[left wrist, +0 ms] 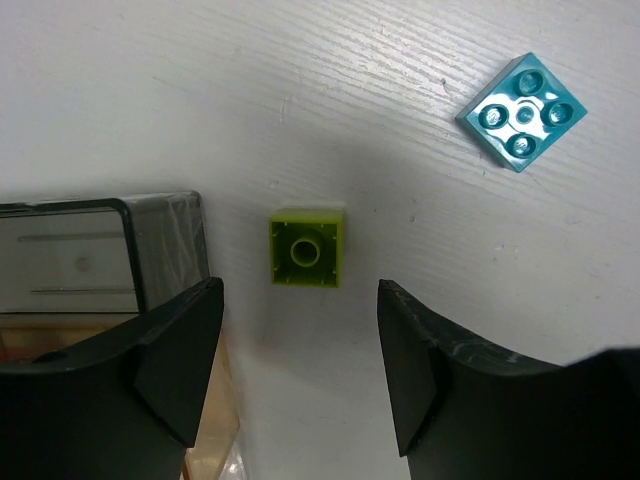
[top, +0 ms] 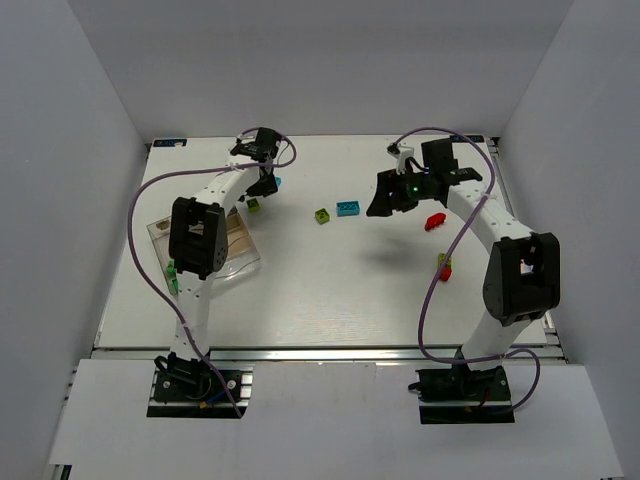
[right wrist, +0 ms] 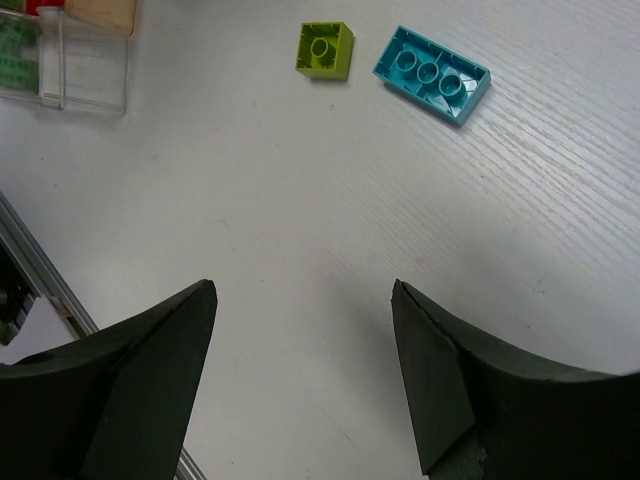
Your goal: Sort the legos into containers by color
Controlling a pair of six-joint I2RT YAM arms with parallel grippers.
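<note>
A small lime brick (left wrist: 307, 248) lies on the white table just ahead of my open, empty left gripper (left wrist: 298, 290), which hovers above it; it shows too in the top view (top: 254, 205). A square cyan brick (left wrist: 522, 111) lies to the far right of it. The clear tray (left wrist: 90, 250) is at the left finger's side. My right gripper (right wrist: 305, 290) is open and empty over bare table. Another lime brick (right wrist: 325, 49) and a long cyan brick (right wrist: 432, 73) lie ahead of it. A red brick (top: 435, 221) lies right of the right gripper (top: 383, 203).
A red and lime stack (top: 444, 266) lies beside the right arm. The clear tray (top: 240, 262) sits at the left, partly under the left arm, with green bricks (top: 172, 272) at its near-left corner. White walls enclose the table on three sides.
</note>
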